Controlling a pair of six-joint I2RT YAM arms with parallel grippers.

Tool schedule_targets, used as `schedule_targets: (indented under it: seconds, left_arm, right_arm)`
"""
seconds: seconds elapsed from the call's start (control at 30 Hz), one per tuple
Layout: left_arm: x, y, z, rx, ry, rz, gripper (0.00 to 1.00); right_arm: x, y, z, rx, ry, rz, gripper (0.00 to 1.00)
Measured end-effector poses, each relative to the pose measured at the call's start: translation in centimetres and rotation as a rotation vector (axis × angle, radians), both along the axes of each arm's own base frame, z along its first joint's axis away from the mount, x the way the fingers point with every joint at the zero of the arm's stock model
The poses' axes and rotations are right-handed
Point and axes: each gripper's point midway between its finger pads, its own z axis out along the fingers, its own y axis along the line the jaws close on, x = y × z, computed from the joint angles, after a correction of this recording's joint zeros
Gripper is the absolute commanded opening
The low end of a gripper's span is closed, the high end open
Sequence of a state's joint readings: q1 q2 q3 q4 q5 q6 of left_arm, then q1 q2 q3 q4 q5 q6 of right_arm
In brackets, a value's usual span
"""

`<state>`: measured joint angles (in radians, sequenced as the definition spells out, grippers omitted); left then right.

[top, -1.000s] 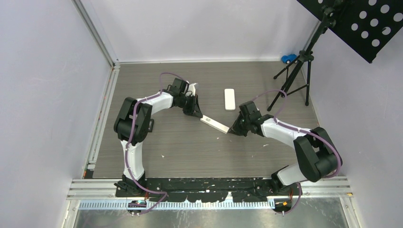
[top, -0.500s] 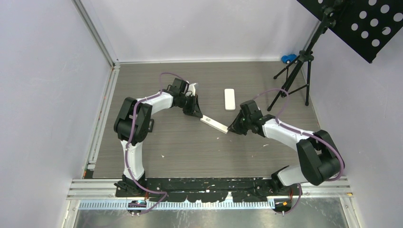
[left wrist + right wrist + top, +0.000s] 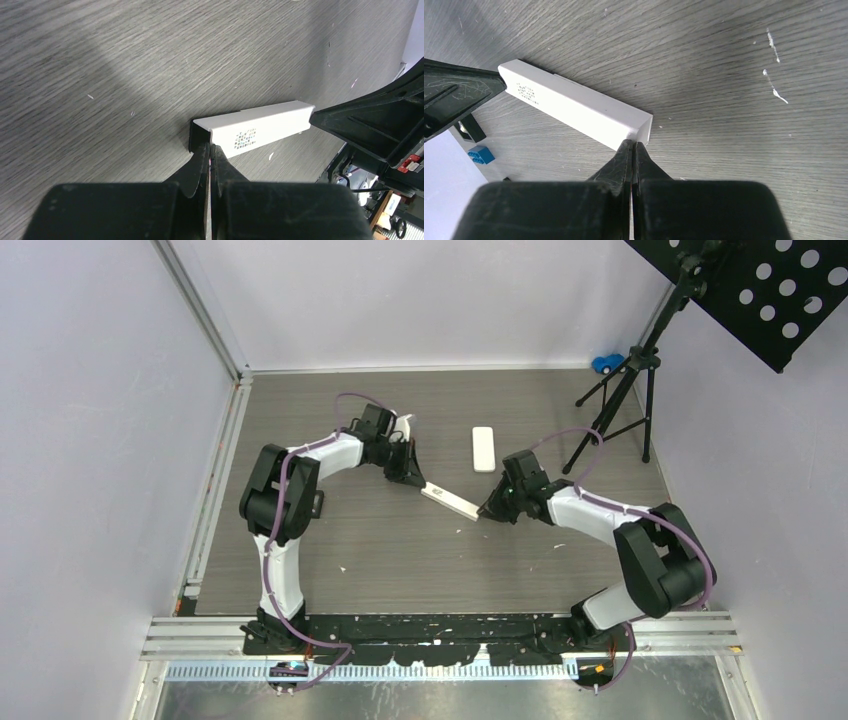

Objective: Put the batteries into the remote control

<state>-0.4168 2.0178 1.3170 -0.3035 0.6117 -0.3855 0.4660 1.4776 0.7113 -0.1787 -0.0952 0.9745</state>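
Top external: white remote [image 3: 450, 502] lying on table [image 3: 380, 560], left gripper [image 3: 419, 480] at one end, right gripper [image 3: 486, 513] at other, both pinched closed, tips touching remote.

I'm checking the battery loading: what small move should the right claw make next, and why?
Probably back the right claw off the remote and open it: it and the left claw are shut at the remote's opposite ends, holding no battery, and none shows in any view.
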Motion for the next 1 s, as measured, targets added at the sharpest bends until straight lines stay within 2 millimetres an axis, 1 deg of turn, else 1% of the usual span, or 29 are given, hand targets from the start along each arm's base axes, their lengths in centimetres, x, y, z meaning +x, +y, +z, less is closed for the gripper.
schedule_targets:
  seconds: [0.43,0.47,0.53,0.6,0.67,0.73,0.77,0.83,0.87,0.93,1.0]
  left_arm:
    - [1.2,1.1,0.0,-0.008,0.011,0.057,0.00]
    - [1.2,1.1,0.0,-0.005,0.011,0.059,0.03]
    - [1.3,1.2,0.1,0.000,0.009,0.063,0.14]
    - [1.4,1.2,0.1,0.015,0.009,0.071,0.30]
    - [1.6,1.5,-0.1,0.051,0.001,0.086,0.44]
    - [1.7,1.9,-0.3,0.086,-0.002,0.101,0.54]
    - [1.7,2.1,-0.4,0.104,-0.005,0.109,0.58]
    - [1.9,2.6,-0.2,0.135,-0.012,0.127,0.64]
    - [2.0,2.9,0.0,0.150,-0.021,0.140,0.69]
    - [2.3,3.4,1.0,0.165,-0.049,0.160,0.77]
    - [2.7,3.7,2.4,0.171,-0.088,0.185,0.86]
  right_arm:
    - [1.4,1.2,-0.1,0.068,-0.010,-0.047,0.01]
    - [1.4,1.2,0.0,0.067,-0.012,-0.048,0.03]
    - [1.4,1.2,0.1,0.064,-0.019,-0.047,0.08]
    - [1.4,1.2,0.2,0.050,-0.031,-0.037,0.16]
    - [1.3,1.1,0.5,0.030,-0.051,-0.010,0.26]
    - [1.2,1.0,1.4,0.015,-0.082,0.021,0.38]
    - [1.2,1.0,2.0,0.011,-0.099,0.035,0.44]
    - [1.6,1.1,3.9,0.001,-0.163,0.081,0.72]
    - [1.9,1.3,4.9,0.001,-0.196,0.104,0.80]
    - [2.6,1.8,6.9,0.000,-0.272,0.170,0.81]
    - [3.2,2.4,8.2,-0.011,-0.332,0.241,0.83]
